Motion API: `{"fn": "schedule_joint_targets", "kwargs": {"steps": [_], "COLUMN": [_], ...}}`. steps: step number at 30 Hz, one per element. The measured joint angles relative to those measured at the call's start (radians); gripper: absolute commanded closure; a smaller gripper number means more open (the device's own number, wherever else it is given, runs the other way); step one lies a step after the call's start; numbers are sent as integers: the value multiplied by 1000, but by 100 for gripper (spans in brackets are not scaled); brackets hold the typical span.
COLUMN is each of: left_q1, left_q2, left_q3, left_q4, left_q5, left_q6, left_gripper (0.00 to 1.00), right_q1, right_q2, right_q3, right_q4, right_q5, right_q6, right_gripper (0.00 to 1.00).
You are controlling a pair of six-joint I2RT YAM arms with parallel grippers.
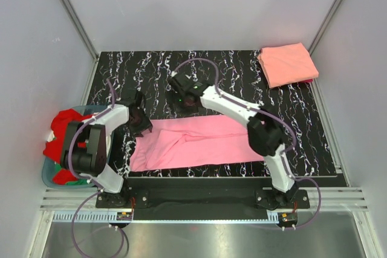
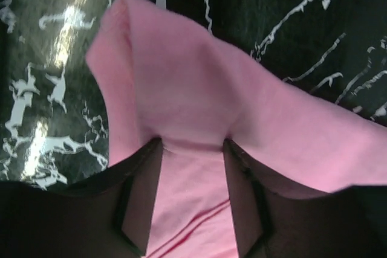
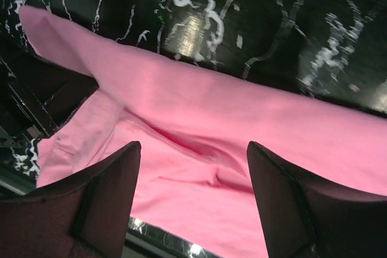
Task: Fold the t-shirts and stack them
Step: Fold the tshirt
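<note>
Left gripper [image 2: 192, 148] is part open at the far left corner of the bubblegum-pink soft cloth t-shirt [image 1: 199, 143], which lies as a long strip across the middle of the black marbled table [image 1: 242, 70]. Right gripper [image 3: 193, 149] hovers over the far edge, fingers spread and empty. For a clean fold it should probably pinch that edge level with the left, then both lift together, keeping the cloth taut.
</note>
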Motion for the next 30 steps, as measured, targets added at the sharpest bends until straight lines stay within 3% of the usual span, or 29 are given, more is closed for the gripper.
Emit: {"fn": "schedule_joint_targets", "kwargs": {"steps": [6, 23, 27, 30], "left_q1": [55, 72, 72, 72], "left_q2": [70, 71, 71, 71], "left_q3": [53, 50, 50, 50], "left_q4": [51, 86, 86, 87], "left_q5": [36, 49, 50, 51], "left_q6": [28, 48, 53, 55], "left_gripper": [52, 52, 52, 53], "right_q1": [56, 79, 79, 79], "right_q2": [178, 336, 351, 355], "right_q3": [183, 308, 313, 312], "right_q4": [-53, -14, -11, -8], "right_q5": [-55, -188, -194, -196], "right_q6": [-76, -165, -183, -190], "right_gripper": [27, 35, 56, 88]}}
